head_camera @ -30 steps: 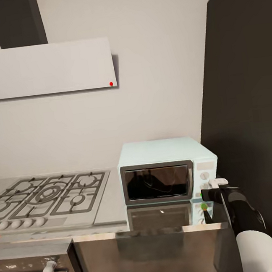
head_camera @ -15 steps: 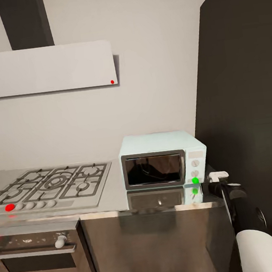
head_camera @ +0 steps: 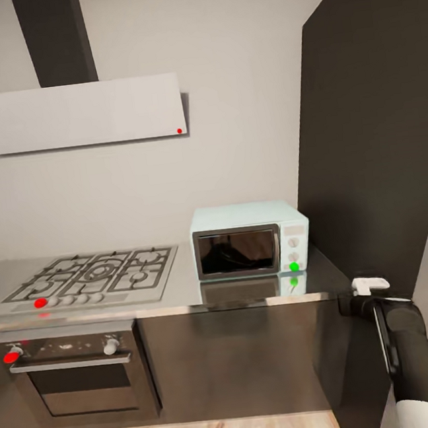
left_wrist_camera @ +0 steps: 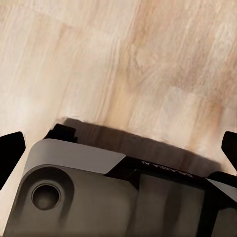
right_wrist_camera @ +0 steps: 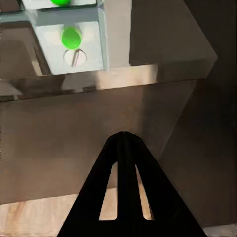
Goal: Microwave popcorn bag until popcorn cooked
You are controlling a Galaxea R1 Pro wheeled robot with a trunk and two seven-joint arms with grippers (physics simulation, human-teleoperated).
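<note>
beside countertop (head_camera: 183, 297), right tool (right_wrist_camera: 124, 140) closed.

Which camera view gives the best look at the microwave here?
The head view: the whole microwave sits on the countertop, door shut, green light on. The right wrist view catches just its lower panel corner and a reflection. The left wrist view faces wooden floor.

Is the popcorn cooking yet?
It looks that way. The microwave sits on the countertop with its door shut and its indicator light glowing green. The bag can't be made out through the dark glass. The right gripper hangs by the counter's edge, shut. Left: waiting.
</note>
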